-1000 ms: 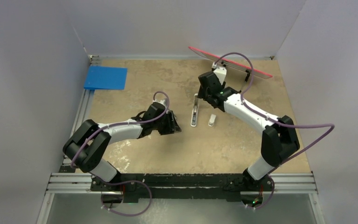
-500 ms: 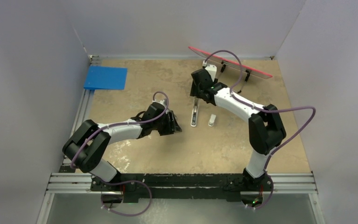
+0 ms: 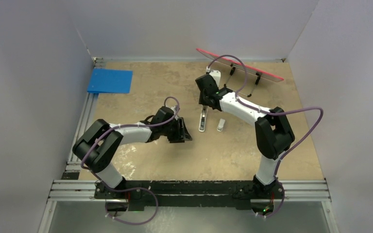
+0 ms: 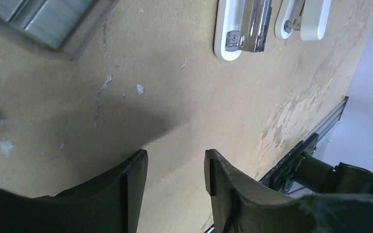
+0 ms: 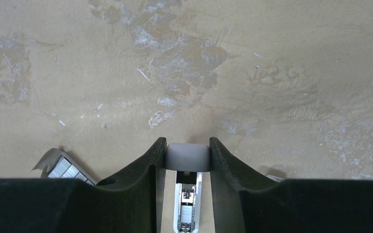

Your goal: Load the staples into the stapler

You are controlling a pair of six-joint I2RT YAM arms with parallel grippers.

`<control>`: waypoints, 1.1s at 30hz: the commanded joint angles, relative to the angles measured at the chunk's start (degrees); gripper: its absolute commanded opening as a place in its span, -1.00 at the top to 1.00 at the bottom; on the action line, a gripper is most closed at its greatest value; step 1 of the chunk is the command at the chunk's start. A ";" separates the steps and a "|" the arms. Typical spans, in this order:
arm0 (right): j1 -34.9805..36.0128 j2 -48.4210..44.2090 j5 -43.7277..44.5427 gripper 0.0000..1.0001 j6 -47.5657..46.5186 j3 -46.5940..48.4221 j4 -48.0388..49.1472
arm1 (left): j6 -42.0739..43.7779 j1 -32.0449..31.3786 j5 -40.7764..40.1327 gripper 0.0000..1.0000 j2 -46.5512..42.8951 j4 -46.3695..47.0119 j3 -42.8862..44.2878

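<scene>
The left arm [image 3: 131, 132] and the right arm [image 3: 245, 108] are built of white links joined by bulky black joints [image 3: 272, 138]. A purple cable [image 3: 320, 114] is looped along each. A small green light [image 3: 217, 90] is seen on the right arm, upper centre. The left gripper [image 4: 175, 155] and right gripper [image 5: 187, 143] are fitted with curved matt black fingers [image 4: 126, 191].

L pincer [image 4: 175, 162] agape near tabletop; R pincer [image 5: 187, 145] nips stapler [image 5: 187, 158] end.

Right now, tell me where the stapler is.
In the top view, the stapler lies mid-table, just left of the short white piece, its far end between the fingers of the right pincer.
</scene>
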 commanded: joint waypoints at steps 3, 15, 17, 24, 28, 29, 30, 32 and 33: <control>1.02 -1.20 0.11 0.37 -0.87 1.74 -0.18 | 0.85 1.72 7.58 0.08 5.34 1.28 7.80; 5.05 -4.08 -0.78 0.45 -0.42 -2.26 0.15 | -0.98 1.74 6.09 0.39 11.84 5.18 10.98; 6.05 -4.31 -0.26 0.45 0.34 -2.35 -0.55 | -1.36 1.74 5.94 0.43 12.64 5.87 11.01; 7.63 -5.81 -0.32 0.47 1.80 -3.43 -0.93 | -1.85 1.77 6.94 0.57 14.05 7.57 10.60; 7.67 -7.27 -1.66 0.49 2.87 -4.59 -0.03 | -2.19 1.82 8.13 0.74 15.62 7.40 10.84; 7.71 -7.62 -1.73 0.49 3.20 -4.78 0.03 | -2.28 1.83 8.06 0.77 15.94 7.19 10.87; 7.67 -7.95 -1.82 0.49 3.30 -4.94 0.12 | -2.30 1.83 8.30 0.79 16.31 6.94 11.03; 7.74 -8.45 -1.99 0.49 3.37 -5.13 0.32 | -2.32 1.68 8.56 0.85 16.83 6.45 11.28; 7.72 -8.61 -2.37 0.49 3.37 -5.17 0.35 | -2.42 1.68 8.57 0.89 17.03 6.25 11.27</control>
